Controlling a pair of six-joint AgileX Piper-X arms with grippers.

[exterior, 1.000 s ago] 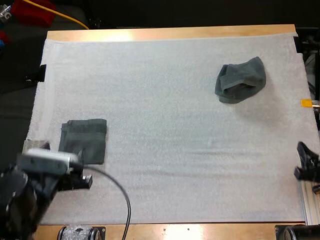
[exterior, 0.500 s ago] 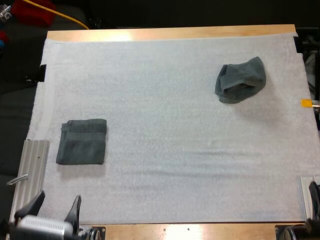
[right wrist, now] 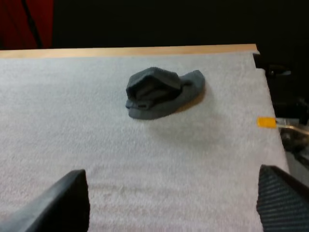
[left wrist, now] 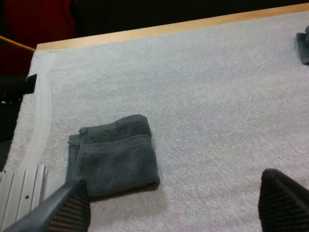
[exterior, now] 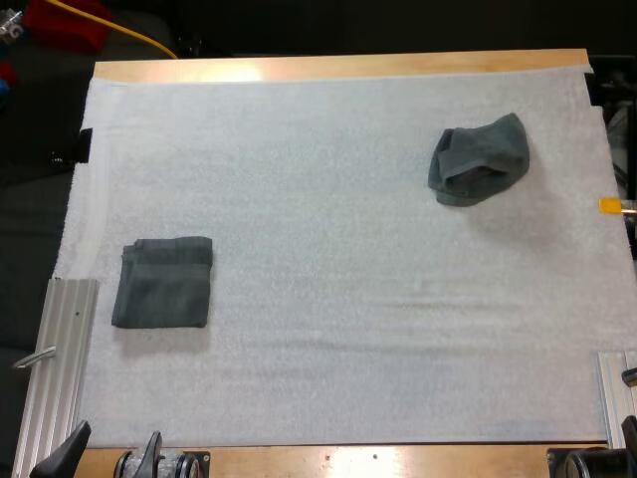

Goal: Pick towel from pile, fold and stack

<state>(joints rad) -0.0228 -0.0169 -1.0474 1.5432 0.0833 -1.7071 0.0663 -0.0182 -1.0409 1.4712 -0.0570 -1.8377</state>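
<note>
You have a white mat (exterior: pixel 338 249) covering nearly all of the wooden surface (exterior: pixel 338 67). The wood shows as one bare strip along the mat's far edge and another along its near edge. A pale glare of light sits on the far strip, towards the mat's far left corner. A ribbed aluminium rail (exterior: pixel 60 358) lies along the mat's left edge at the near corner, and a second rail (exterior: pixel 612 398) at the near right corner. A small orange mark (exterior: pixel 609 205) sits just off the mat's right edge. Beyond the far edge it's dark, with a red shape (exterior: pixel 65 22) and a yellow cable (exterior: pixel 129 28) off the far left corner.
</note>
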